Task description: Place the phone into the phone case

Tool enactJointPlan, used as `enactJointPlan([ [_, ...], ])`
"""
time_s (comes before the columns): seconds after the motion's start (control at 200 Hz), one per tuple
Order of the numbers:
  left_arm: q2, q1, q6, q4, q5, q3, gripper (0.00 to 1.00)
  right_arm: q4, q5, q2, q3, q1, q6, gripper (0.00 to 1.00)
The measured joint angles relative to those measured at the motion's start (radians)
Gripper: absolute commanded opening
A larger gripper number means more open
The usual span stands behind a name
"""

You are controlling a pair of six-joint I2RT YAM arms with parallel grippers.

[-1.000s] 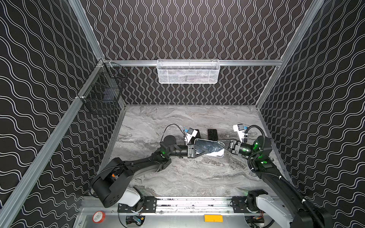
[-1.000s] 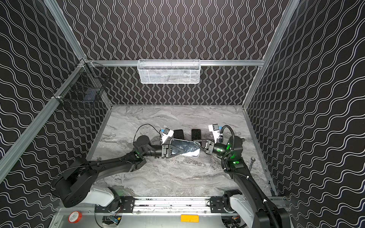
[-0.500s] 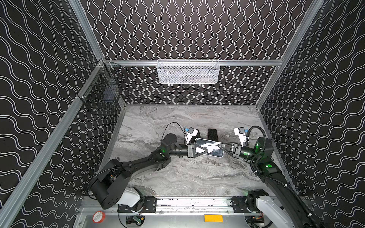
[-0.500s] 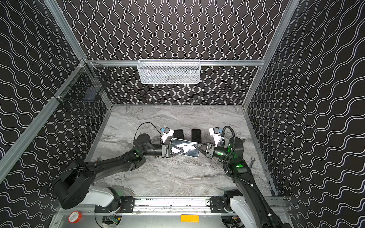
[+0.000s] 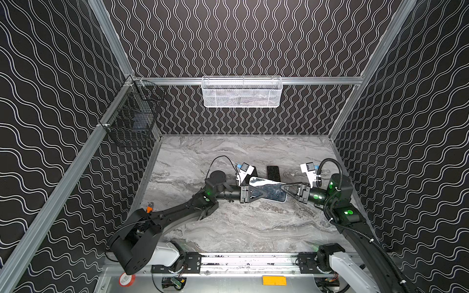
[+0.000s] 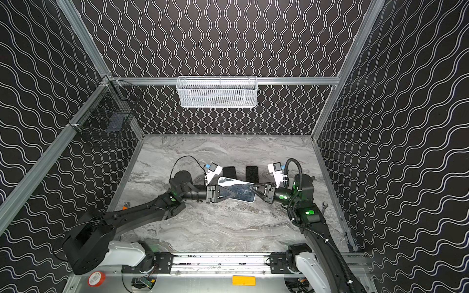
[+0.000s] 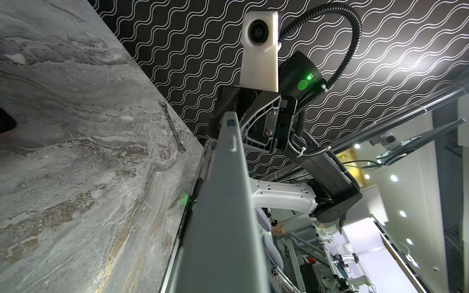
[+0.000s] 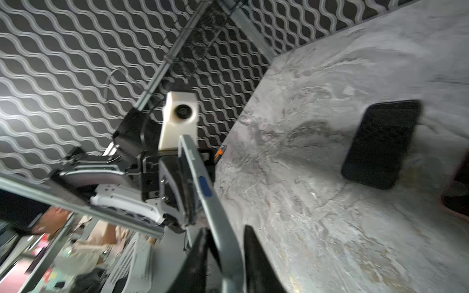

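Though thin, a glossy rectangular phone [image 5: 272, 195]

Motion blur smears the right wrist view, so whether the right tool [image 8: 225, 228] presses the glossy pale-blue-rimmed phone [image 8: 194, 165] cannot be told. A flat black rounded slab [image 8: 380, 144] there is soft-edged, case or handset unclear. A dark reddish-rimmed shape [image 8: 456, 195] is cut off by the frame. The black wire basket [image 5: 121, 138] on the left wall holds something too small to identify.
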Motion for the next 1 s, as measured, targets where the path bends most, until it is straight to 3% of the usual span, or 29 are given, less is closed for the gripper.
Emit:
enactJointPlan([
  [0.1,-0.006,0.044,0.022,-0.046,0.013,0.011,0.0,-0.086,0.019,0.0,0.048,-0.002,-0.055,0.57],
  [0.23,-0.016,0.1,0.08,-0.161,0.119,0.076,0.0,-0.117,-0.028,0.015,0.11,-0.001,-0.105,0.6],
  [0.34,-0.039,0.106,0.233,-0.392,0.188,0.187,0.0,-0.111,-0.089,0.061,0.141,0.005,-0.112,0.64],
  [0.526,-0.06,0.108,0.516,-0.813,0.235,0.316,0.0,-0.169,-0.096,0.127,0.257,0.048,-0.193,0.68],
  [0.691,-0.067,0.108,0.649,-1.004,0.26,0.347,0.0,-0.202,-0.125,0.174,0.296,0.146,-0.236,0.69],
  [0.881,-0.067,0.107,0.679,-1.051,0.282,0.364,0.0,-0.216,-0.133,0.219,0.292,0.275,-0.261,0.63],
  [0.996,-0.066,0.107,0.679,-1.056,0.29,0.369,0.0,-0.202,-0.141,0.23,0.267,0.317,-0.26,0.46],
])
